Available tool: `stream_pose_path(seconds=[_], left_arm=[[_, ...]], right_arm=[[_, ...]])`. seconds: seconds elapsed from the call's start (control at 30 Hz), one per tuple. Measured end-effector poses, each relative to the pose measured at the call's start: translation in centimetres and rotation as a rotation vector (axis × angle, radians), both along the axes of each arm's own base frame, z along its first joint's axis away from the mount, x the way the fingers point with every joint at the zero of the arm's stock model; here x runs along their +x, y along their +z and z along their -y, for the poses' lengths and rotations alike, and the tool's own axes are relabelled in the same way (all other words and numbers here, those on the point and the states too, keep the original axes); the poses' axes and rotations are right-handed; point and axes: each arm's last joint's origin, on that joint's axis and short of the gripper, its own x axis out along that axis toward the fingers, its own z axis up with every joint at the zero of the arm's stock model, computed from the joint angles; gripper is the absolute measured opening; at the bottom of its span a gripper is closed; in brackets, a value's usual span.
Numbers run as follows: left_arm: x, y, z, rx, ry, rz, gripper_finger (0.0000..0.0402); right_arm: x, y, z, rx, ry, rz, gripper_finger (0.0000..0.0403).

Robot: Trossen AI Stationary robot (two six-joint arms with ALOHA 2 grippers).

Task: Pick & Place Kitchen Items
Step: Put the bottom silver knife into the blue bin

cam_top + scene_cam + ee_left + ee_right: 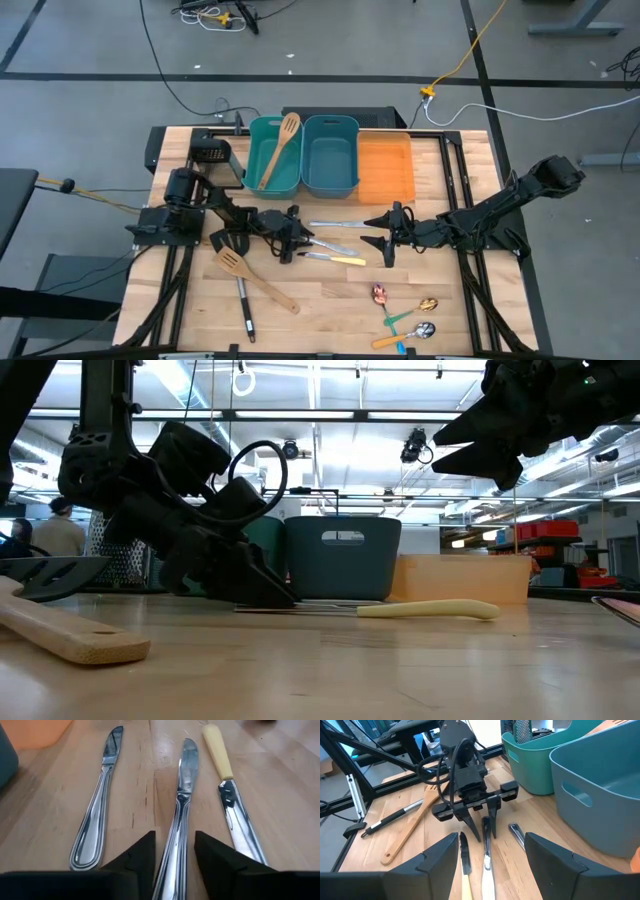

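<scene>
Three table knives lie flat side by side at mid-table: a silver one, a middle silver one and a yellow-handled one. My left gripper is low at the table, open, with one finger on each side of the middle knife's handle; I see no contact. My right gripper hovers open above the table, right of the knives, pointing at them. A wooden slotted spatula, a black turner and three coloured-handled spoons lie nearer the front edge.
At the far edge stand a teal bin with a wooden spatula leaning in it, a blue-teal bin and an orange bin. A black mesh box sits at far left. Bare wood lies between the knives and the bins.
</scene>
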Motion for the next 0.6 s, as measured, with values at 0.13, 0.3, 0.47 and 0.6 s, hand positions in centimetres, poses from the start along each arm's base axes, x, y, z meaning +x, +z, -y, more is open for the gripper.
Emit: stream_pose_path(seconds=[0.13, 0.3, 0.47, 0.6], left_arm=[[0.0, 0.0, 0.0, 0.004, 0.004, -0.005, 0.0079], [0.0, 0.0, 0.0, 0.014, 0.022, -0.004, 0.0065], [0.0, 0.0, -0.1, 0.015, 0.030, -0.004, 0.0065], [0.0, 0.0, -0.1, 0.013, 0.030, -0.004, 0.0065]], right_arm=[[0.0, 0.0, 0.0, 0.006, -0.001, 0.000, 0.0240], [-0.2, -0.7, 0.1, 0.042, -0.026, -0.059, 0.0240], [0.3, -2.2, 0.4, 0.035, -0.055, -0.138, 0.0240], [1.1, -3.8, 0.9, 0.045, -0.062, -0.195, 0.0240]])
